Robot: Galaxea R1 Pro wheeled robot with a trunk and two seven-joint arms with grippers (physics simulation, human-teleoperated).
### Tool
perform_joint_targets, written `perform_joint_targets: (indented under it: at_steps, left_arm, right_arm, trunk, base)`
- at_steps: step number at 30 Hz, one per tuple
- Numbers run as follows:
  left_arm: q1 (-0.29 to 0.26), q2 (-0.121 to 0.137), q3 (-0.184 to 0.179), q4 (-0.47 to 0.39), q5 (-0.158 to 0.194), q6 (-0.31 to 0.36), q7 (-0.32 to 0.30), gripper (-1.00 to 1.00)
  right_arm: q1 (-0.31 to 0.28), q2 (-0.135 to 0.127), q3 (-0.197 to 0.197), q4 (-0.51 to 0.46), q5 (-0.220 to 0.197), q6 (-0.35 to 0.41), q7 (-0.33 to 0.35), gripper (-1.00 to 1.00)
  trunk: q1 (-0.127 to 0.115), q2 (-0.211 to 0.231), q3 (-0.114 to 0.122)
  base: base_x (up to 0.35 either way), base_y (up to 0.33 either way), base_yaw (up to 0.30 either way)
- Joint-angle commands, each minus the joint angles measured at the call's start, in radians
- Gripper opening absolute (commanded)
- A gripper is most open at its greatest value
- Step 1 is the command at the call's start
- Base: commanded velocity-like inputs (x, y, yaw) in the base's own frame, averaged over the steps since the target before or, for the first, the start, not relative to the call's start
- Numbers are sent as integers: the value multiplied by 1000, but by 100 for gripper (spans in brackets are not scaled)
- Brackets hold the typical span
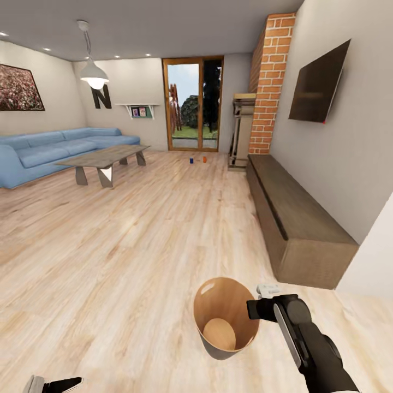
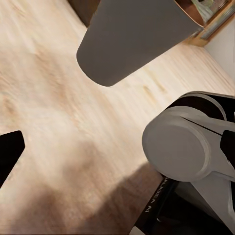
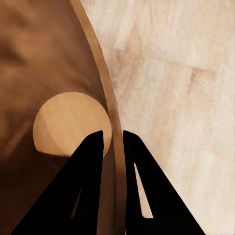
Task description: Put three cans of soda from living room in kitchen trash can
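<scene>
The tash can point(image 1: 226, 322) hangs low in front of me, tilted, brown inside and empty. My right gripper point(image 1: 256, 308) is shut on its rim. In the right wrist view one finger point(image 3: 90, 161) is inside the tash can point(image 3: 49, 58) and the other is outside. Far across the living room, a dark blue can of soda point(image 1: 191, 160) and an orange one point(image 1: 204, 159) stand on the wood floor by the glass doors point(image 1: 194, 103). My left gripper point(image 1: 54, 383) sits low at the left, open and holding nothing. The left wrist view shows the tash can's grey outside point(image 2: 127, 39).
A long low wooden bench point(image 1: 295, 218) runs along the right wall under a TV, with the brick fireplace point(image 1: 270, 82) behind it. A blue sofa point(image 1: 49, 150) and a grey low table point(image 1: 103, 158) stand at the left. Open wood floor lies between them.
</scene>
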Motion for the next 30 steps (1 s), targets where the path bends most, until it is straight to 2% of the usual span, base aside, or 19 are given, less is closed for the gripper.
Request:
perform_joint_targets:
  at_steps: [1, 5, 10, 30]
  left_arm:
    - [0, 0, 0, 0, 0, 0, 0, 100]
    - [0, -1, 13, -1, 1, -1, 4, 100]
    - [0, -1, 41, -1, 25, -2, 4, 100]
    - [0, -1, 48, 2, 34, -3, 5, 100]
  right_arm:
    - [0, 0, 0, 0, -22, 1, 4, -100]
    - [0, 1, 1, 0, -23, 1, 4, -100]
    - [0, 1, 1, 0, -23, 1, 4, -100]
    - [0, 2, 1, 1, -23, 1, 4, -100]
  trunk:
    - [0, 0, 0]
    - [0, 0, 0]
    - [0, 0, 0]
    - [0, 0, 0]
  base:
    - [312, 175, 260]
    - [323, 154, 260]
    - [330, 141, 260]
    - [343, 95, 260]
